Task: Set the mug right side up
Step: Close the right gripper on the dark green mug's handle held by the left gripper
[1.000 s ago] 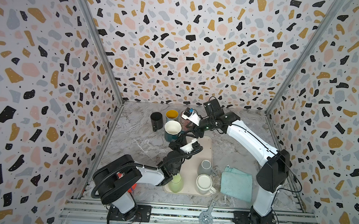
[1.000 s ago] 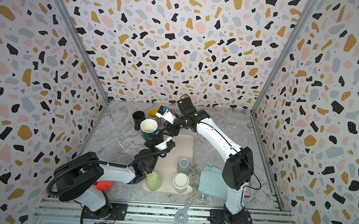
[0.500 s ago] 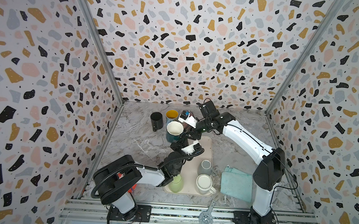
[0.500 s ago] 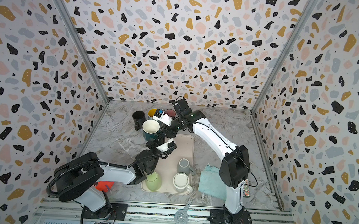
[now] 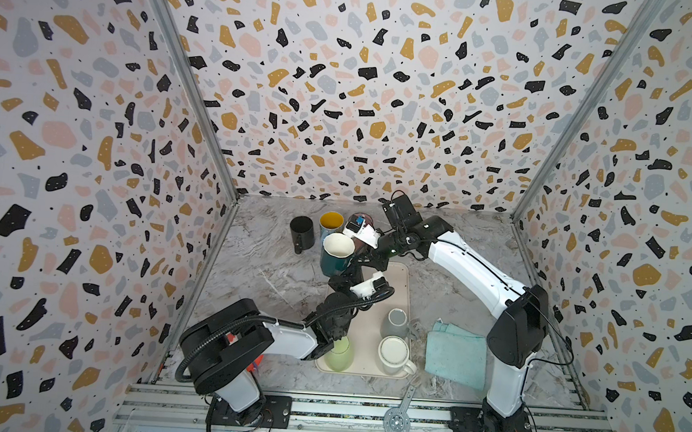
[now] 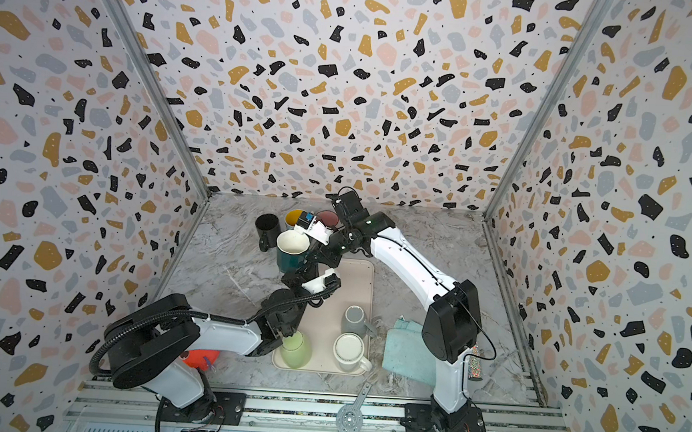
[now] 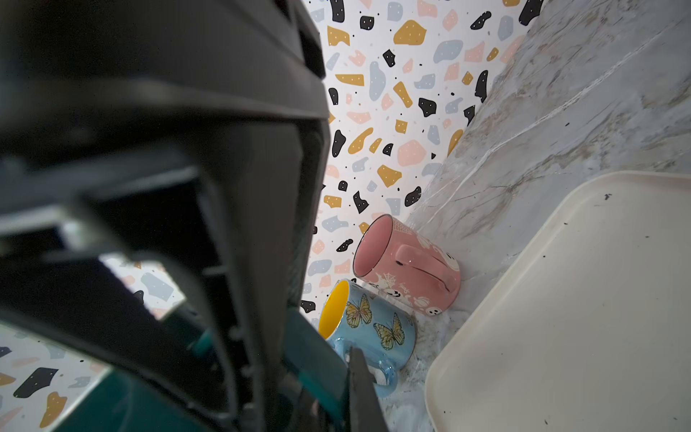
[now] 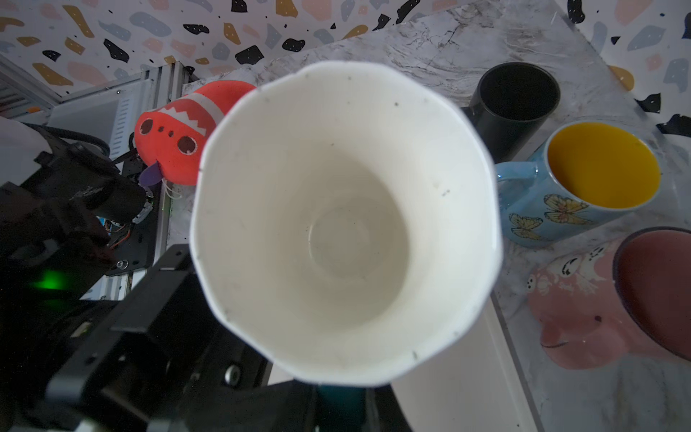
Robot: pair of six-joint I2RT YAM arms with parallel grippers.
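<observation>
One teal mug (image 5: 335, 260), upright and aloft, left fingers (image 5: 341, 282) clamped on it, right fingers (image 5: 364, 262) alongside, hold unclear

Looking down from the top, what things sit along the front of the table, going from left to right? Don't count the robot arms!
orange toy → green cup → white mug → blue-green cloth

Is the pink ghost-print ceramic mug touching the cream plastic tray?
Apart. The left wrist view shows a strip of bare marble tabletop between the pink ghost-print mug and the rim of the cream plastic tray.
</observation>
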